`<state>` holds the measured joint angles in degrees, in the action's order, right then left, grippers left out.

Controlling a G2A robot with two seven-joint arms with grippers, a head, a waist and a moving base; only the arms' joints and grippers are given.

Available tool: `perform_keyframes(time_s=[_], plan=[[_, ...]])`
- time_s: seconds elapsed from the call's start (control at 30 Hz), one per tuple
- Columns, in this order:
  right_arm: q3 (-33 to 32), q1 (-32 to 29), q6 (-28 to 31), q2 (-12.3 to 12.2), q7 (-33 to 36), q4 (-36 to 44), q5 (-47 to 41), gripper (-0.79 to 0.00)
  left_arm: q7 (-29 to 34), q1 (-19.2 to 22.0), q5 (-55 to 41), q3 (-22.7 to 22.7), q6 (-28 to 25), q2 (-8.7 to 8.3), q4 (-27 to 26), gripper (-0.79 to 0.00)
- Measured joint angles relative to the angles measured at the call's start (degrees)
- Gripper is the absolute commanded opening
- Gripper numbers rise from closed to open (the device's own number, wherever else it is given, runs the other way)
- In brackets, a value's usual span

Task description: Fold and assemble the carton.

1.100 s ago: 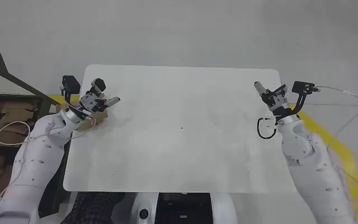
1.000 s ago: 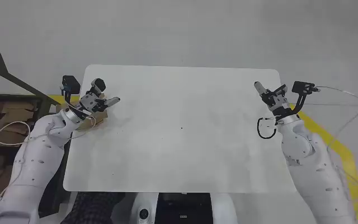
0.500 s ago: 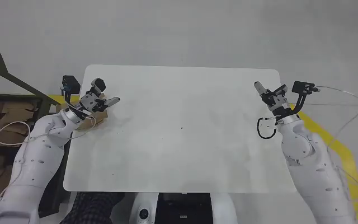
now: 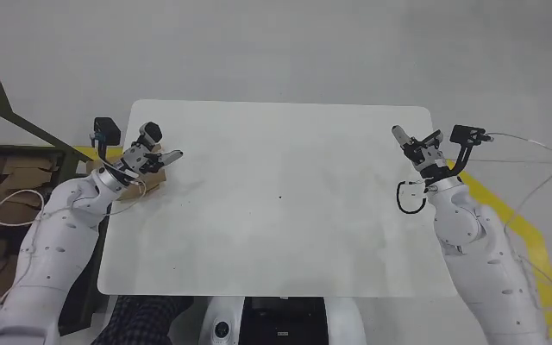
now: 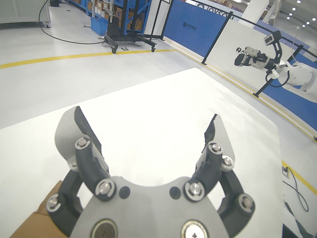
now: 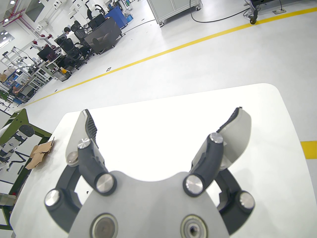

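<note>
With both sets of jaws spread and empty, we judge our left gripper [image 4: 166,144], above the flat brown cardboard carton [image 4: 147,184] at the white table's [image 4: 276,241] nine o'clock edge, should pinch one flap squarely, while our right gripper [image 4: 414,138] hangs at three o'clock.

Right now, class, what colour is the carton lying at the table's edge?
The carton is plain brown cardboard, seen best in the right wrist view.

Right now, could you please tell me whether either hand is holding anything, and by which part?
Nothing is held; the left hand and the right hand are both open and empty.
</note>
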<state>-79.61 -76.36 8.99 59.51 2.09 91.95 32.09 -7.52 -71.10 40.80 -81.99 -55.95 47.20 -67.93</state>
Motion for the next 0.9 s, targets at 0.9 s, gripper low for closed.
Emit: perform_keyframes(time_s=[0.9], plan=[[0.00,0.00,0.00,0.00,0.00,0.00,0.00,0.000,55.26,0.78,-82.12,-6.76,-0.54,-4.69,24.82,0.000]])
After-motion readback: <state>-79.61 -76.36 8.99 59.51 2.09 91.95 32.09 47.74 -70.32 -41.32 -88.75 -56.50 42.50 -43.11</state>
